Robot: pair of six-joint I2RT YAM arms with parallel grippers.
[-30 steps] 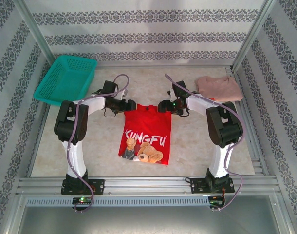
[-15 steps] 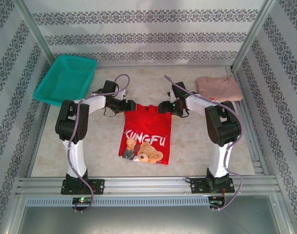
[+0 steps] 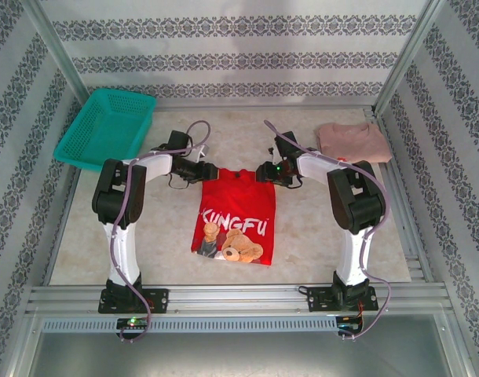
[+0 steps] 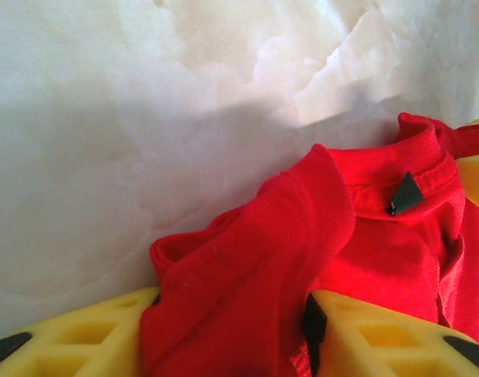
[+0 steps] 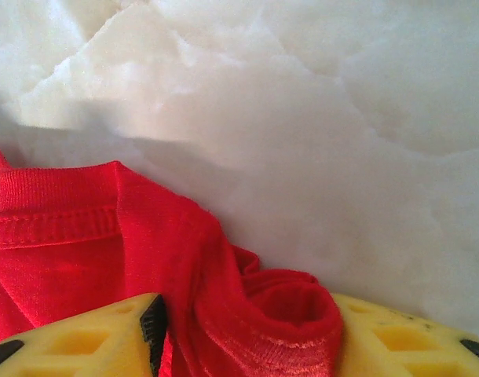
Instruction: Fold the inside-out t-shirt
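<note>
Inside-out t-shirt (image 3: pixel 235 220) lies flat at the middle of the table (image 3: pixel 145 243), printed side up, collar at the far edge. Left jaws sit at its far-left shoulder corner, right jaws at the far-right one. In both wrist views red cloth is bunched between the yellow fingers (image 4: pixel 381 338) (image 5: pixel 74 338) and touches both sides, so each pair appears to be closing on fabric. Teal basket (image 3: pixel 106 126) and pale pink shirt (image 3: pixel 353 141) lie well apart.
</note>
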